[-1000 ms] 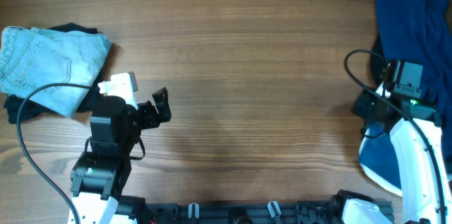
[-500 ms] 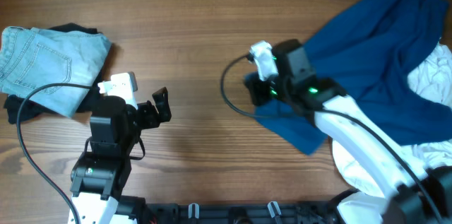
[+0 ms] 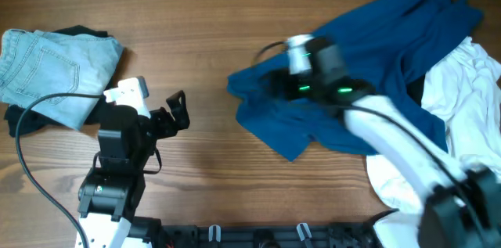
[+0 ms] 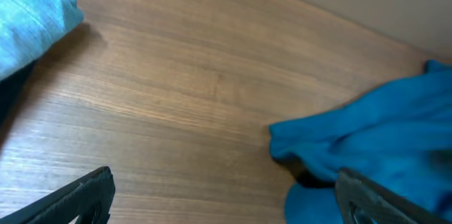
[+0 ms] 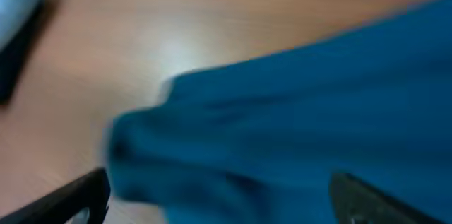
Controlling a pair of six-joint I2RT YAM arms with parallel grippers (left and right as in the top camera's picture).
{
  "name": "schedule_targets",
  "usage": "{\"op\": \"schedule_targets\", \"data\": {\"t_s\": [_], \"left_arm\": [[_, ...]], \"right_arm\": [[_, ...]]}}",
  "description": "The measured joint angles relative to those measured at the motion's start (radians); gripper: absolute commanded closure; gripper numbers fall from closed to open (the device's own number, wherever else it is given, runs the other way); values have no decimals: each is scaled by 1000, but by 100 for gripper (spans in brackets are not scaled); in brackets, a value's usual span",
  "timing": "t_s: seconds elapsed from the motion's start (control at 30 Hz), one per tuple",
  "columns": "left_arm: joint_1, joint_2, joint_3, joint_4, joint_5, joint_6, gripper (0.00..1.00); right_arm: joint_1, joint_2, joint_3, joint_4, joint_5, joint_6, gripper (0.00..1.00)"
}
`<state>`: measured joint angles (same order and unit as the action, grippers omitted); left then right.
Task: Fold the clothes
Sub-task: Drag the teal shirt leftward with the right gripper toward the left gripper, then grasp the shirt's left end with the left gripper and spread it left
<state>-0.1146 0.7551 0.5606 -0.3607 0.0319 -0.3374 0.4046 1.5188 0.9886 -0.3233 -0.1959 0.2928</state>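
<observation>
Bare desk [image 3: 235, 13] is seen mid-frame between jeans [image 3: 55, 64], cut by the left edge, and shirt [image 3: 368, 84]. Left claw [image 4: 224, 181] is spread empty; right claw [image 5: 219, 181], blurred, is seen spread over shirt.

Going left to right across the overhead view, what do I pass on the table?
pale-blue jeans → left gripper, jaws open → blue shirt → white garment

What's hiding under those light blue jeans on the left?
A black garment lies under the jeans, peeking out at their far edge and near corner. The rest is covered, so what kind of garment it is cannot be told.
</observation>
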Motion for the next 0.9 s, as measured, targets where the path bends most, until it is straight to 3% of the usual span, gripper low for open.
{"op": "schedule_targets", "data": {"t_s": [0.1,0.27,0.47,0.57,0.63,0.67,0.7,0.73,0.9], "left_arm": [[0,2,0,28,34,-32,16],[-15,118,3,138,116,-59,16],[-205,493,11,425,181,-126,12],[-314,679,14,608,208,-217,13],[-360,746,14,667,226,-276,25],[-380,782,16,712,229,-306,45],[-398,819,16,730,232,-340,75],[-407,840,16,740,233,-358,96],[-334,844,14,911,177,-387,96]], "right_arm": [[-195,-160,8,-175,57,11,0],[-380,-229,9,-386,83,18,0],[-423,-229,9,-446,85,18,0],[-423,-229,9,-455,85,18,0],[-423,-229,9,-458,86,18,0],[-423,-229,9,-458,86,18,0],[-423,-229,9,-458,86,18,0],[-423,-229,9,-458,86,18,0],[-423,-229,9,-474,86,18,0]]}}
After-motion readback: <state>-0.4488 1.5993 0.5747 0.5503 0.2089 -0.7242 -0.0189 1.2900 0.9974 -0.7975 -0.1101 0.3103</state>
